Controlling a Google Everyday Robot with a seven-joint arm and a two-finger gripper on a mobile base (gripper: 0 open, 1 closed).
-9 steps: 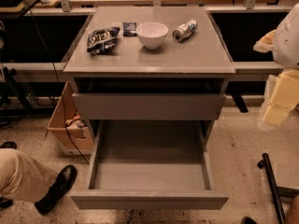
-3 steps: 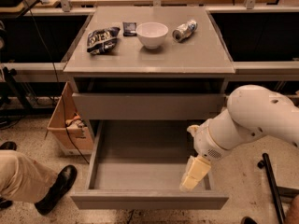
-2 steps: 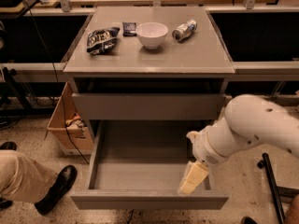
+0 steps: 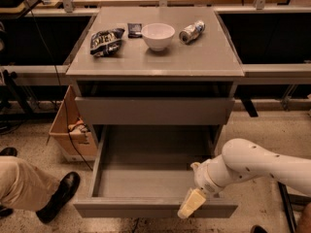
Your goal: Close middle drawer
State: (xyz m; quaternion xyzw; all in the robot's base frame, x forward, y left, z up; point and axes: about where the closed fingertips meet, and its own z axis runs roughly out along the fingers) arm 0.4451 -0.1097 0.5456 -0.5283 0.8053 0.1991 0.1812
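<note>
The middle drawer point(image 4: 150, 178) is pulled far out below the cabinet's upper grey front point(image 4: 154, 110). It is a wide, shallow, empty grey box with a flat front panel point(image 4: 126, 208) nearest the camera. My gripper point(image 4: 191, 204) is cream-coloured, on the end of the white arm point(image 4: 257, 166) that comes in from the right. It hangs over the right part of the drawer's front panel, at its top edge. Whether it touches the panel cannot be told.
On the cabinet top point(image 4: 204, 57) lie a dark chip bag point(image 4: 107, 40), a white bowl point(image 4: 158, 35) and a can on its side point(image 4: 192, 31). A cardboard box point(image 4: 70, 130) stands left of the cabinet. A person's leg and black shoe point(image 4: 60, 193) are at the lower left.
The arm has swung in from the right and lowered the gripper from beside the cabinet's right side toward the drawer's front panel. The drawer has not moved.
</note>
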